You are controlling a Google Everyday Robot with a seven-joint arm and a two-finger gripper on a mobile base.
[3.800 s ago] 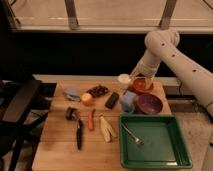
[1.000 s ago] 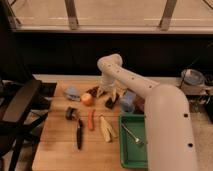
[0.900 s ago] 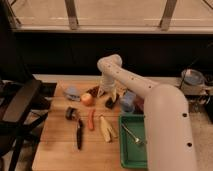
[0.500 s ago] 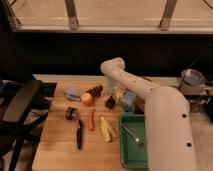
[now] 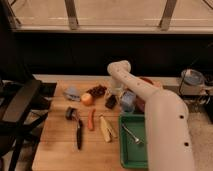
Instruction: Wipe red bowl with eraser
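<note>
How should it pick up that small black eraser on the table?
I'd grip the eraser across its short width, mid-length, coming straight down from above. It lies flat on the table as a low block, so its long sides are probably the faces to catch. The gripper hangs over it, a finger on either side.

No text, label, brand, number or sign could be read anywhere. None showed on the robot's white arm (image 5: 165,115), nor on the end effector (image 5: 127,101), which hung low over the table (image 5: 55,145) with its fingers astride the eraser (image 5: 111,102). The green tray (image 5: 126,152), the apple (image 5: 87,99) and the black-handled knife (image 5: 79,135) bore no legible marks either.
</note>
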